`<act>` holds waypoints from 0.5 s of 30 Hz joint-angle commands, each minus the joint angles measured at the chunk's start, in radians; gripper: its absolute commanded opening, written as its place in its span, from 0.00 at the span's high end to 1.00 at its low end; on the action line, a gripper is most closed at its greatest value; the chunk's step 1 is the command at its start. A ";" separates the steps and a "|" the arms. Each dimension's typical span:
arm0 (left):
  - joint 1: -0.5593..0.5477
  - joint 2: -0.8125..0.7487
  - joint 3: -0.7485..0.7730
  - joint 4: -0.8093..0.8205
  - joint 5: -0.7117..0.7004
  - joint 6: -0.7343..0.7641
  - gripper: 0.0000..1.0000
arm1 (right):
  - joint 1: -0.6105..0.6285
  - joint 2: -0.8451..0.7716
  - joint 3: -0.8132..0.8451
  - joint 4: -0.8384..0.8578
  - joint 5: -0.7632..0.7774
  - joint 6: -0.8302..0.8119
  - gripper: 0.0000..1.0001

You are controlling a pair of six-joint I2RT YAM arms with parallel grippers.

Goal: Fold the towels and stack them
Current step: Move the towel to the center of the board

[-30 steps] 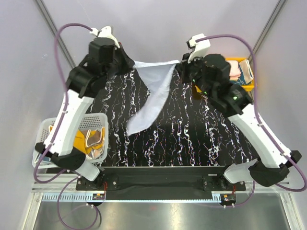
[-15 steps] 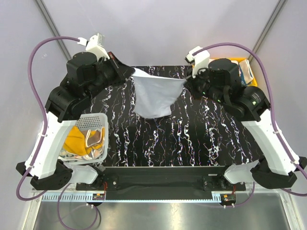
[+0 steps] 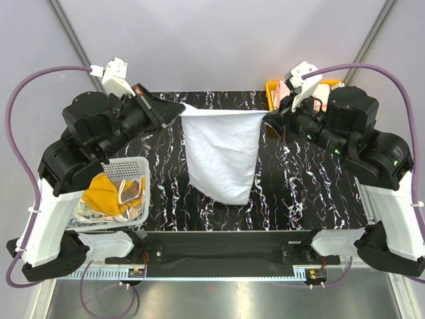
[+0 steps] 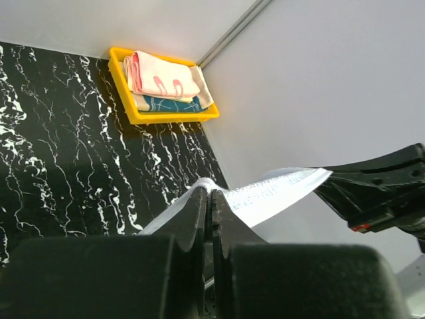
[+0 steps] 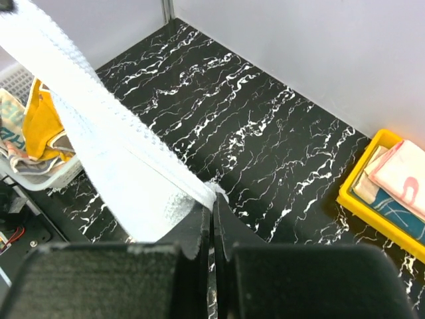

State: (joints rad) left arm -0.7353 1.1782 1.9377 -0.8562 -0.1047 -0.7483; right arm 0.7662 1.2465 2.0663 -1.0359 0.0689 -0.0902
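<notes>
Both top corners of the plain white rectangular towel [image 3: 221,156] are being pinched: your left gripper [image 3: 178,108] is clamping one and your right gripper [image 3: 269,117] the other. You are holding it stretched between them, hanging over the middle of the black white-veined tabletop [image 3: 312,193]. Folded towels [image 4: 163,74] are lying in the yellow plastic tray [image 4: 174,118].

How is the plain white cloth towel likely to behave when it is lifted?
Probably floppy: the plain white cloth towel hangs limp, tapering below the left gripper and right gripper. Likely light: two pinched corners carry it.
</notes>
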 commanded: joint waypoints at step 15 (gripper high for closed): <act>0.338 0.227 -0.204 0.219 0.054 -0.005 1.00 | -0.301 0.204 -0.322 0.330 -0.063 -0.112 1.00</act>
State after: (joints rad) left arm -0.5137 1.3304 1.7473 -0.7372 -0.0708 -0.7822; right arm 0.5575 1.3792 1.7706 -0.7891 0.0216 -0.1646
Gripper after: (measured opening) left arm 0.027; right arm 0.018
